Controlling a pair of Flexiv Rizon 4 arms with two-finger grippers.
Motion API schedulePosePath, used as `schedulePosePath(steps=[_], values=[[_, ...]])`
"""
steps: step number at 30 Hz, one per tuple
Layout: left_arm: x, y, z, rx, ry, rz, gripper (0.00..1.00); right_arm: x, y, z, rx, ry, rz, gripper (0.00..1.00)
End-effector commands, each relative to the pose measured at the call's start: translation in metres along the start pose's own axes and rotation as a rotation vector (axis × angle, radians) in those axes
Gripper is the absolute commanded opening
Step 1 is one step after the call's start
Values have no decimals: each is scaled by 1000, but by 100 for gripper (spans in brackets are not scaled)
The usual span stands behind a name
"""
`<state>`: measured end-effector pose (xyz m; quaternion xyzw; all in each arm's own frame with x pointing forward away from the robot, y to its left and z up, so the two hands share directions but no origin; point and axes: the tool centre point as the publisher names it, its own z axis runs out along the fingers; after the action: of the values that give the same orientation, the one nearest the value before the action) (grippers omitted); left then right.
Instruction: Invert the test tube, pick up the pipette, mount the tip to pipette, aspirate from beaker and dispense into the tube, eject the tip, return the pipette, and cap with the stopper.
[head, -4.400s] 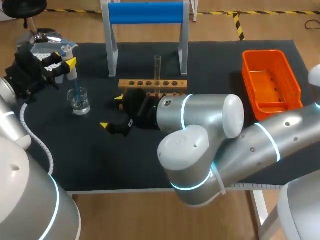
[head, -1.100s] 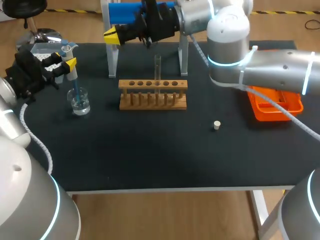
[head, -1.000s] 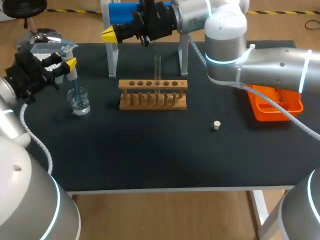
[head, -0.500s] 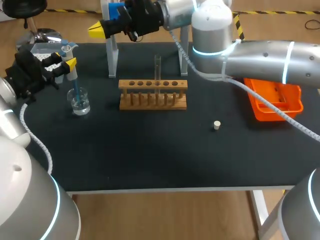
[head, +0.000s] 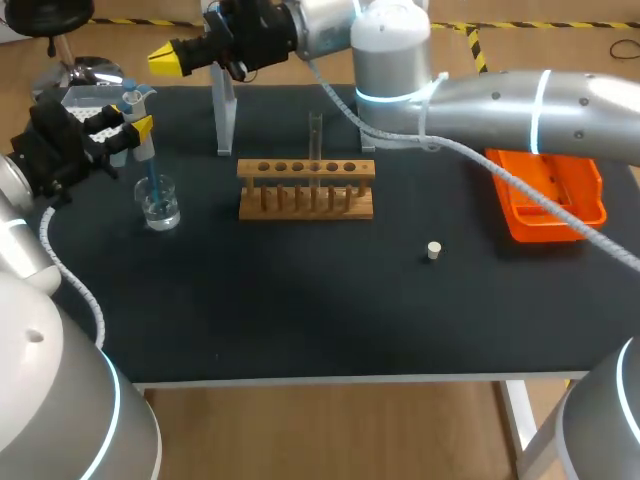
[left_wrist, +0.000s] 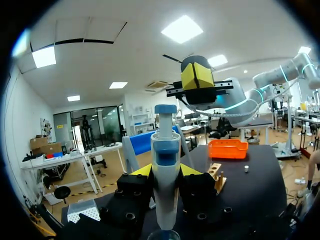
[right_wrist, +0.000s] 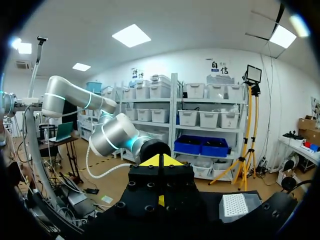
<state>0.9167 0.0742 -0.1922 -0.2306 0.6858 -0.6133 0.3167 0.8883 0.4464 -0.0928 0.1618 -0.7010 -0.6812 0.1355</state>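
Note:
My left gripper (head: 138, 127) is shut on the white and blue pipette (head: 143, 140), held upright at the table's left with its blue tip down in the glass beaker (head: 160, 205). In the left wrist view the pipette (left_wrist: 165, 175) stands between the yellow fingers (left_wrist: 141, 170). My right gripper (head: 170, 58) is shut and empty, raised at the back left, above and behind the pipette; it shows as a yellow block (left_wrist: 197, 80). A test tube (head: 315, 135) stands upright in the wooden rack (head: 305, 187). The small white stopper (head: 433, 250) lies right of the rack.
An orange basket (head: 545, 180) sits at the right edge. The white-legged stand (head: 225, 105) rises behind the rack, largely hidden by my right arm. A tip box (head: 85, 97) sits at the back left corner, also the perforated tip box (right_wrist: 239, 205) below my right gripper (right_wrist: 160, 161).
My right arm has swung left along the back of the table, its shut gripper passing the stand toward the pipette. The left arm, pipette and beaker have not moved.

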Motion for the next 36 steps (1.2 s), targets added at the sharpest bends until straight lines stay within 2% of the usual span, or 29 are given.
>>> schedulePosePath(steps=[1, 17, 36], values=[[0, 0, 1, 3, -3, 0, 0, -12, -2, 9, -1, 78, 0, 0], [0, 0, 1, 3, -3, 0, 0, -25, -4, 29, -31, 90, 15, 0], [0, 0, 1, 3, -3, 0, 0, -25, -15, 40, -30, 101, 36, 0]])
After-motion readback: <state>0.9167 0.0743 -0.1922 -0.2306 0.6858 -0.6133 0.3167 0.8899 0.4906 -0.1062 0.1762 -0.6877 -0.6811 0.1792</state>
